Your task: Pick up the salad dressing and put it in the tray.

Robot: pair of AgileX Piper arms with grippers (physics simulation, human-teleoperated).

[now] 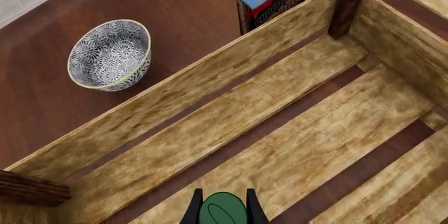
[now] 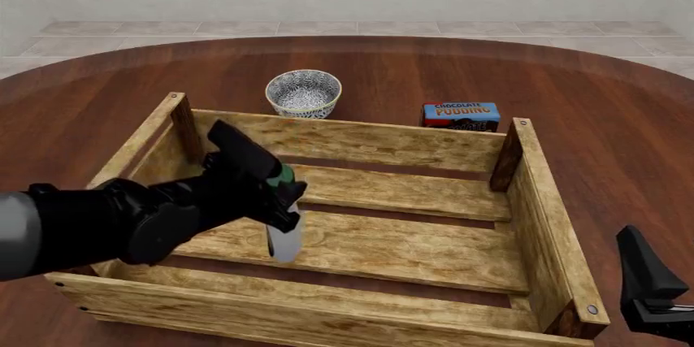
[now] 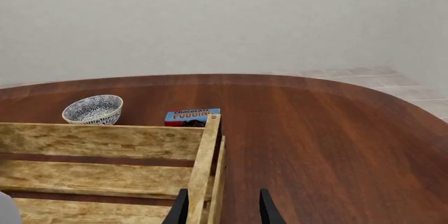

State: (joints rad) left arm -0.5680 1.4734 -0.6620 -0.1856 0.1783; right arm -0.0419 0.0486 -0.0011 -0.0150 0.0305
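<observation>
Salad dressing hangs upright, green cap up, inside the tray.

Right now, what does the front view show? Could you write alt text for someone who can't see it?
The left gripper holds the salad dressing inside the tray, its base at the slatted floor. Beyond the tray stand a patterned bowl and a blue pudding box; the right gripper waits near the tray's right corner.
</observation>
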